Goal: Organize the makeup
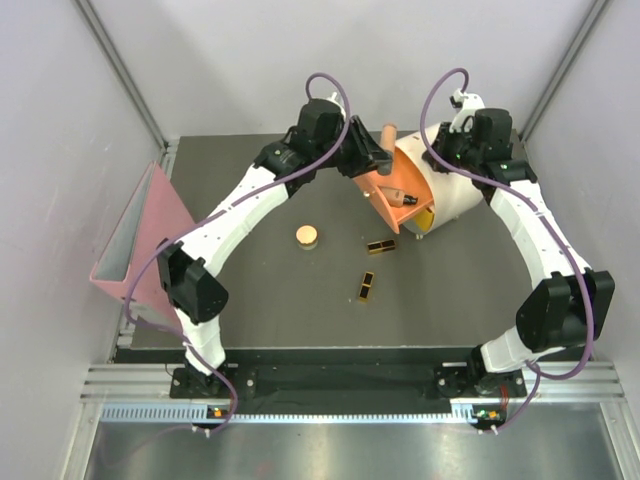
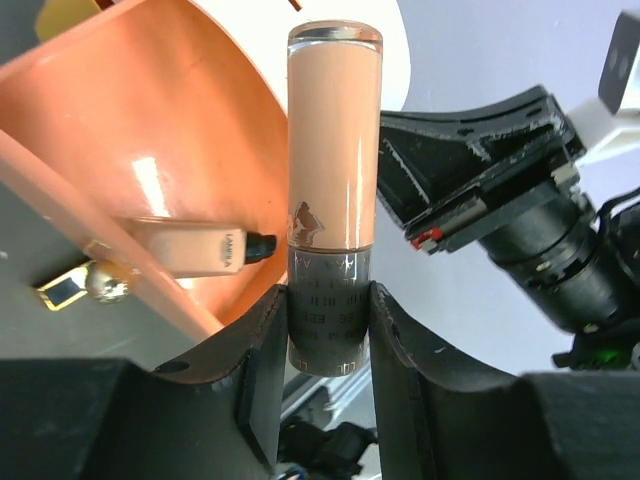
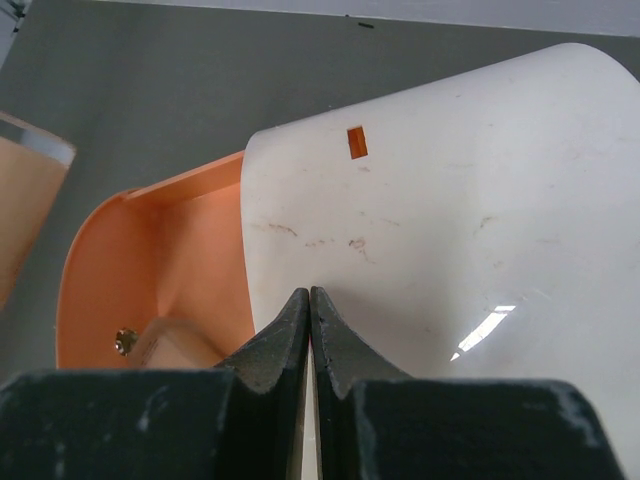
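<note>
Left gripper (image 2: 325, 300): jaws part-way closed, clamped on the dark end of 1 peach tube (image 2: 333, 150); tube's long axis runs across the fingers, clear-capped end uppermost; nothing else touched.

Key relation: open orange drawer (image 2: 150, 120) lies just beside the held tube, to its left in the wrist view, mouth toward it; tube looks apart from the rim, not yet inside.

2nd tube (image 2: 195, 248) lies flat in that drawer, dark end toward the gripper.

Drawer belongs to the cream box (image 3: 450, 250), toward the far right of the table (image 1: 250, 300); left arm is nearer the mouth.

Right gripper (image 3: 309, 300): jaws pressed together, holding nothing; tips at the box shell, contact I cannot confirm.

Compact (image 1: 306, 235) sits near the table's middle; 1 black-and-gold case (image 1: 380, 246) just nearside of the drawer, the other case (image 1: 367, 287) closer to the near edge.

Judgement: short shift into the drawer, then release; risk is landing across the 2nd tube.
</note>
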Controlling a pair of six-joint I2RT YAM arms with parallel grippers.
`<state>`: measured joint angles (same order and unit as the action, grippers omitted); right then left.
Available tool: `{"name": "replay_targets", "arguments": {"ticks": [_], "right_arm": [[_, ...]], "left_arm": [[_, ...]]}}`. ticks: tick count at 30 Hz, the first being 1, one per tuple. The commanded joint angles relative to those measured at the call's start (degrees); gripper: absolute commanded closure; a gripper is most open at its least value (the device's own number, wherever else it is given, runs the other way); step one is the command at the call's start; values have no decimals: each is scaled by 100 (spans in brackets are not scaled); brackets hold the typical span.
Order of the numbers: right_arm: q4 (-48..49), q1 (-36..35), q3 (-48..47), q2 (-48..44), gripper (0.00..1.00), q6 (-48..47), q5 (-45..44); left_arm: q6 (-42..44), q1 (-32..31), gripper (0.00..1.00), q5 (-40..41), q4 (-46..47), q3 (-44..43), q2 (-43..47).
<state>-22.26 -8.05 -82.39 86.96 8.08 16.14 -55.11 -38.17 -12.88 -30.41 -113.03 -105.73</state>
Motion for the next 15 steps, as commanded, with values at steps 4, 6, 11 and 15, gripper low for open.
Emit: {"name": "replay_targets", "arguments": {"ticks": [4, 6, 11, 15], "right_arm": [[-1140, 41, 487, 208, 97, -8, -208], [-1123, 41, 513, 190, 97, 1, -199], [-1105, 32, 557, 164, 97, 27, -190], [-1105, 41, 584, 129, 97, 10, -217]], "left_arm": [[-1018, -348, 100, 435, 589, -369, -17], [-1194, -480, 100, 646, 581, -351, -52], [-1572, -753, 100, 1235, 677, -36, 70], [-1853, -893, 100, 1683, 765, 185, 193]]}}
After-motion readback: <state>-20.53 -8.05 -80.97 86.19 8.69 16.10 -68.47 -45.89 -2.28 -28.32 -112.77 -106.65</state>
